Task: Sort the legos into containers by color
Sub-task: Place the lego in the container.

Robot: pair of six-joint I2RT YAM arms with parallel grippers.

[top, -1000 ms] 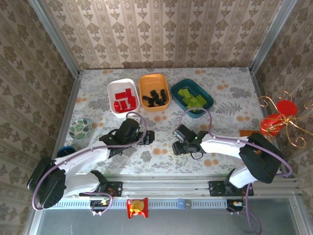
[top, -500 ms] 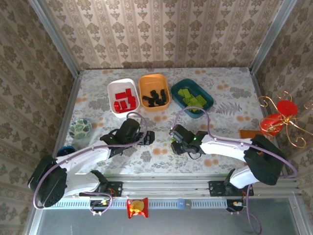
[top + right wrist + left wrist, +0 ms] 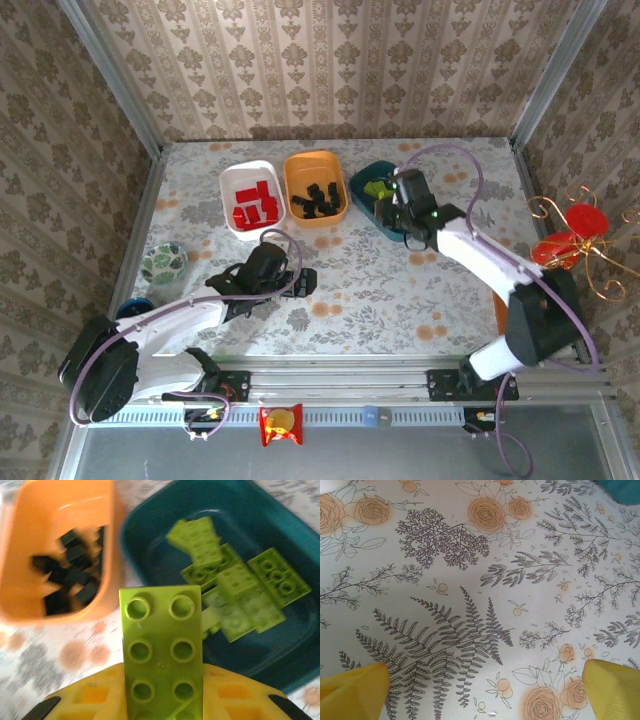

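Lime green brick [image 3: 162, 650] sits clamped in the right gripper [image 3: 162, 697], its 2 yellow fingers [image 3: 90, 700] closed on it over the edge of the dark teal tray [image 3: 250, 510], where other green bricks [image 3: 235, 595] lie, beside the orange tray [image 3: 30, 520] of black bricks [image 3: 70, 575], while the left gripper [image 3: 482, 682] hangs wide open and empty above the floral tablecloth [image 3: 470, 580].

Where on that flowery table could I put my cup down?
Widest bare patch: the table's near middle, between the left gripper and the right arm. Also the patch right of the teal tray. Crowded: white tray, orange tray and teal tray side by side, the right gripper holding a lime brick there.
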